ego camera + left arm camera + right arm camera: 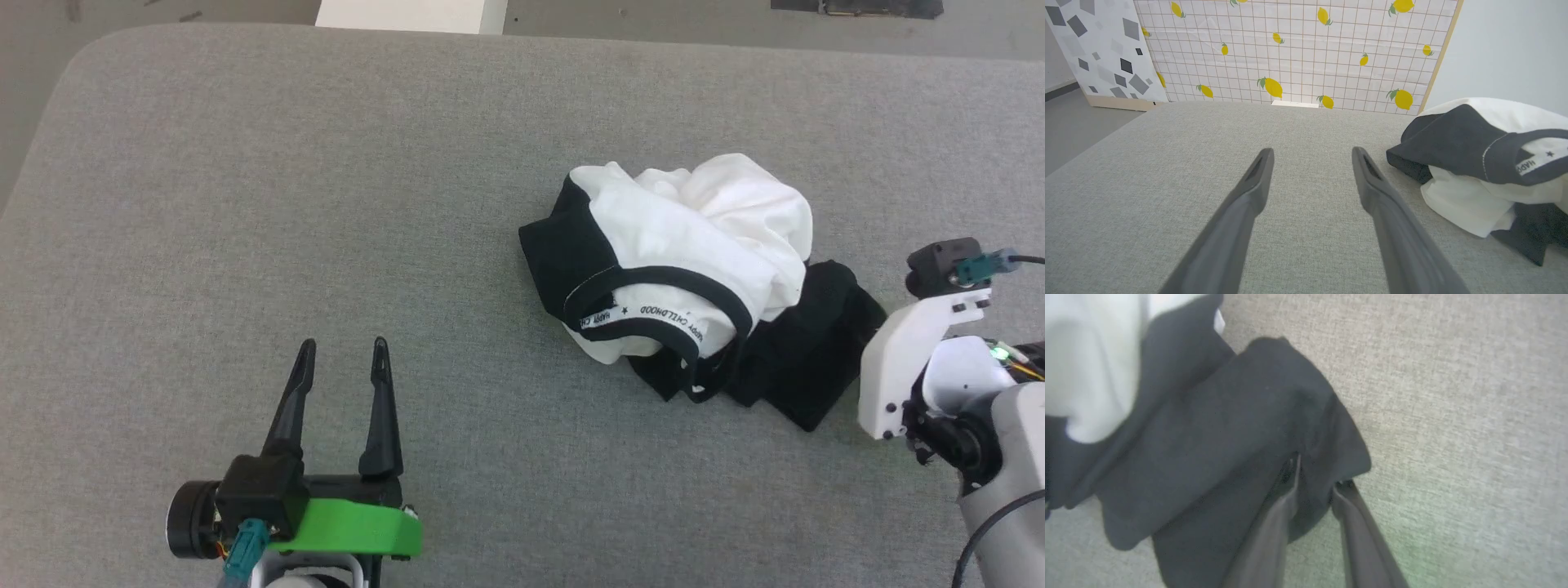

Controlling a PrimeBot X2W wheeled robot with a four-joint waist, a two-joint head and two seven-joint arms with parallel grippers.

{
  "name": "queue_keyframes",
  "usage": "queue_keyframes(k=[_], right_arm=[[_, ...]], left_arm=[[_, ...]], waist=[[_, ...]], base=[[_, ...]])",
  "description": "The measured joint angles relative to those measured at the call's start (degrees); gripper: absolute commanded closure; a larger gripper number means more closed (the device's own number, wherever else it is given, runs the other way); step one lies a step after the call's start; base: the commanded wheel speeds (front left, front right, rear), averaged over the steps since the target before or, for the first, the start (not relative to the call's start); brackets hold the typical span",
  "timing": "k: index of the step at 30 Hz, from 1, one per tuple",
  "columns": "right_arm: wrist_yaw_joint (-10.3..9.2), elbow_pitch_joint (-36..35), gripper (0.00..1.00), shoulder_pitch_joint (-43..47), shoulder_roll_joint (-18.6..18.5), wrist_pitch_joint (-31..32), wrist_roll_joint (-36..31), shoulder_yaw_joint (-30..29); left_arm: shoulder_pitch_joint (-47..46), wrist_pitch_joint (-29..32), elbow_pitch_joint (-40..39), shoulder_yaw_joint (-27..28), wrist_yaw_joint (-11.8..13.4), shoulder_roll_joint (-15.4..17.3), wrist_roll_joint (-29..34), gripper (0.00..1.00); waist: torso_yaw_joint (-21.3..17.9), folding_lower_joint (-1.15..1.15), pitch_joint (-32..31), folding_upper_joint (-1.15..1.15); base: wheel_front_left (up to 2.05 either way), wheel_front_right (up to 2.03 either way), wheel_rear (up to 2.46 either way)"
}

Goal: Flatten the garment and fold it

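The garment [694, 245] lies crumpled in a heap right of the table's middle, white body on top, black collar with lettering in front, a black sleeve trailing right. It also shows as the garment [1474, 143] at the right of the left wrist view. My left gripper [343, 347] rests open and empty at the lower left, well apart from the cloth; its fingers [1257, 179] are spread over bare table. My right gripper [1318, 475] is shut on a fold of the black sleeve [1208, 437]. In the head view its white wrist [906, 359] stands at the sleeve's right end, fingertips hidden.
The grey padded table [326, 163] has a rounded far-left corner, with floor beyond. A lemon-patterned panel [1290, 53] and a speckled panel [1098, 49] stand behind the far edge. A white block [408, 15] sits past that edge.
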Motion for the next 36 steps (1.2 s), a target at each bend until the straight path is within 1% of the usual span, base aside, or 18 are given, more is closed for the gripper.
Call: queue_keyframes(k=[4, 7, 10, 12, 14, 16, 18, 21, 22, 24, 27, 30, 33, 36], right_arm=[[0.00, 0.35, 1.00, -0.10, 0.19, -3.13, 0.65, 0.37], [0.00, -0.73, 1.00, -0.49, -0.19, -5.81, 1.53, -1.22], [0.02, -2.41, 1.00, -1.48, -2.58, -7.34, 1.45, -4.56], [0.01, -3.26, 1.00, -1.32, -5.25, -7.25, 0.79, -9.91], [0.01, -4.39, 1.00, 0.23, -8.17, -7.21, -1.43, -14.41], [0.01, -4.98, 1.00, 3.64, -10.73, -6.99, -4.49, -19.97], [0.01, -4.87, 1.00, 7.60, -12.70, -7.02, -7.83, -24.04], [0.00, -3.98, 1.00, 13.14, -12.80, -7.75, -10.93, -27.99], [0.01, -3.42, 0.89, 14.48, -12.14, -8.28, -11.73, -28.66], [0.01, -2.21, 0.00, 15.92, -10.28, -10.07, -13.47, -29.21], [0.01, -0.70, 0.00, 16.22, -7.25, -12.76, -14.22, -28.27], [0.01, -0.99, 0.00, 14.79, -4.65, -15.56, -12.93, -25.42], [0.01, -4.07, 0.00, 11.63, -3.60, -16.51, -10.18, -21.48], [0.01, -8.27, 0.00, 8.70, -3.21, -15.38, -6.34, -17.05]], left_arm=[[0.04, 0.00, 0.82, 1.00, -0.51, -0.52, 1.02, 0.00], [0.15, 0.00, 1.08, 2.00, -0.57, -0.57, 1.31, 0.00], [0.72, 0.00, 1.05, 2.92, -0.64, -0.56, 1.69, 0.00], [1.36, 0.00, 1.03, 3.54, -1.07, -0.56, 1.70, 0.00], [1.95, 0.00, 0.94, 3.94, -1.14, -0.57, 1.76, 0.00], [2.37, 0.00, 0.88, 4.21, -1.48, -0.57, 1.77, 0.00], [2.49, -0.01, 0.87, 4.31, -1.65, -0.58, 1.78, 0.00], [2.84, 0.00, 0.90, 4.43, -1.92, -0.59, 1.89, 0.00], [3.14, 0.00, 1.01, 4.49, -2.04, -0.58, 2.04, 0.00], [3.37, 0.00, 1.26, 4.52, -2.11, -0.58, 2.20, 0.00], [3.37, 0.00, 1.69, 4.42, -2.36, -0.57, 2.21, 0.00], [3.35, 0.00, 2.05, 4.37, -2.42, -0.57, 2.21, 0.00], [3.33, 0.00, 2.33, 4.35, -2.61, -0.53, 2.21, 0.00], [3.33, 0.00, 2.31, 4.20, -2.64, -0.56, 2.20, 0.00]], waist=[[-0.23, 0.00, -0.88, 0.00], [-0.85, 0.00, -2.14, 0.00], [-1.65, 0.00, -3.56, 0.00], [-2.34, 0.00, -4.77, 0.00], [-2.88, 0.00, -5.67, 0.00], [-3.40, 0.00, -6.44, 0.00], [-3.74, 0.00, -6.88, 0.00], [-3.96, 0.00, -7.09, 0.00], [-4.02, 0.00, -7.05, 0.00], [-4.13, 0.00, -7.06, 0.00], [-4.22, 0.00, -7.33, 0.00], [-4.36, 0.00, -7.85, 0.00], [-4.53, 0.00, -8.45, 0.00], [-4.49, 0.00, -8.98, 0.00]], base=[[0.00, 0.00, 0.00], [0.00, 0.00, 0.00], [0.00, 0.00, 0.00], [0.00, 0.00, 0.00], [0.00, 0.00, 0.00], [0.00, 0.00, 0.00], [0.00, 0.00, 0.00], [0.00, 0.00, 0.00], [0.00, 0.00, 0.00], [0.00, 0.00, 0.00], [0.00, 0.00, 0.00], [0.00, 0.00, 0.00], [0.00, 0.00, 0.00], [0.00, 0.00, 0.00]])
